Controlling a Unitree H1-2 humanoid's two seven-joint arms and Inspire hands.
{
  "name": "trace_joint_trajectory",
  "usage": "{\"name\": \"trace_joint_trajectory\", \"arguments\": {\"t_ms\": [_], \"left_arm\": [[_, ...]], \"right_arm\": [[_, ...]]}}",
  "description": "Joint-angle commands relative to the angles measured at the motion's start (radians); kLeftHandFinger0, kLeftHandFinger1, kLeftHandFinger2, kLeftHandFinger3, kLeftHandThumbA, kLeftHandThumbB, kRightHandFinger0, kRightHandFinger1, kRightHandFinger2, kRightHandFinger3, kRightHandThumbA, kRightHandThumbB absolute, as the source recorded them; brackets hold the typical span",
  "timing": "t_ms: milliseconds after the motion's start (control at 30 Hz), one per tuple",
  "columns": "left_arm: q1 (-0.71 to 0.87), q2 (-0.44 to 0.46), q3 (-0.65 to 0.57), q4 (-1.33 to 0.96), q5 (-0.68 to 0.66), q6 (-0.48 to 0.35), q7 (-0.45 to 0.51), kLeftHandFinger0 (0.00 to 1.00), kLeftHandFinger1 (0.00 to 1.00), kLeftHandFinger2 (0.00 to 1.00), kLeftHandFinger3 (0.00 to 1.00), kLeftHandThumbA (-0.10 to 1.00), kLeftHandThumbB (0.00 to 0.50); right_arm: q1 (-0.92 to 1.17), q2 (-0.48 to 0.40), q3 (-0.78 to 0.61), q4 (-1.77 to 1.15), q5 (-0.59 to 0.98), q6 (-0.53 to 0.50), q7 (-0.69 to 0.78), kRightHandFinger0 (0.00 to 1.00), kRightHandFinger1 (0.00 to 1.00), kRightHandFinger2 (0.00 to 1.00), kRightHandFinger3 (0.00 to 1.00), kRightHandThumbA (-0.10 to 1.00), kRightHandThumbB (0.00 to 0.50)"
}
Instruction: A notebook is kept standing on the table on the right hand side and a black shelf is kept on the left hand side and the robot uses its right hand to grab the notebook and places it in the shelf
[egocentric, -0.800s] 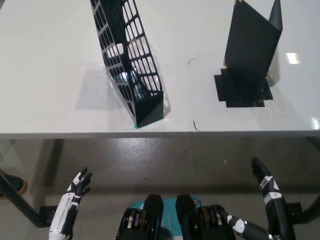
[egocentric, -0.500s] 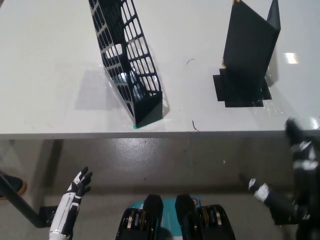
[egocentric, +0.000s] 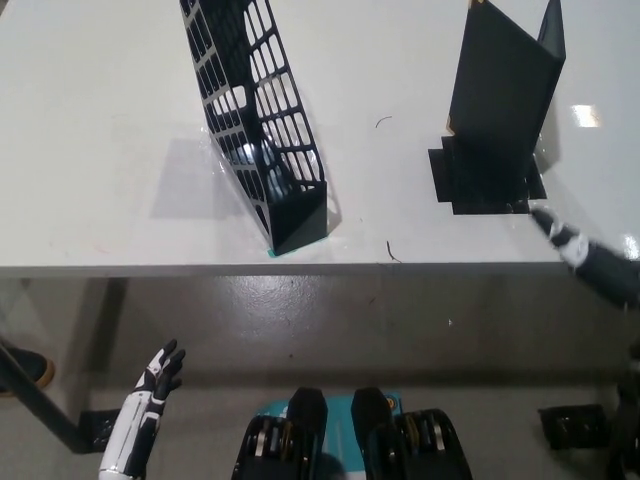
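head view, steeply downward (table (egocentric: 100, 200) nearby)

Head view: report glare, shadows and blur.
Head view: glare patches on the white table at its right edge; the black mesh shelf casts a soft shadow leftward; the black right hand is motion-blurred; the white left hand looks sharp.

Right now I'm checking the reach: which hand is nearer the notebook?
Right. The right hand is just below the notebook at the table edge; the left hand hangs far below-left.

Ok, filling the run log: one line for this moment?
right hand: at table edge near notebook | notebook: standing, ungrasped | shelf: empty | left hand: low, open
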Motion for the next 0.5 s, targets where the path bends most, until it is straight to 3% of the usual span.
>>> {"name": "trace_joint_trajectory", "arguments": {"t_ms": [0,133,300,467], "left_arm": [[0.005,0.003,0.005,-0.016,-0.002,-0.025,0.004,1.0,1.0,1.0,1.0,1.0,0.133],[0.022,-0.002,0.004,-0.01,0.003,-0.043,0.01,1.0,1.0,1.0,1.0,1.0,0.125],[0.021,-0.004,0.004,-0.003,0.002,-0.04,0.01,1.0,1.0,1.0,1.0,1.0,0.135],[0.025,-0.004,0.001,0.003,0.008,-0.043,0.01,1.0,1.0,1.0,1.0,1.0,0.143]], "right_arm": [[-0.083,-0.012,-0.027,0.036,-0.001,0.087,-0.014,1.0,1.0,1.0,1.0,1.0,0.367],[-0.166,-0.022,-0.044,0.135,0.028,0.082,-0.015,1.0,1.0,1.0,1.0,1.0,0.313],[-0.258,-0.033,-0.056,0.256,-0.039,0.079,-0.063,1.0,1.0,1.0,1.0,1.0,0.337],[-0.335,-0.046,-0.058,0.379,-0.008,0.09,-0.059,1.0,1.0,1.0,1.0,1.0,0.348]]}}
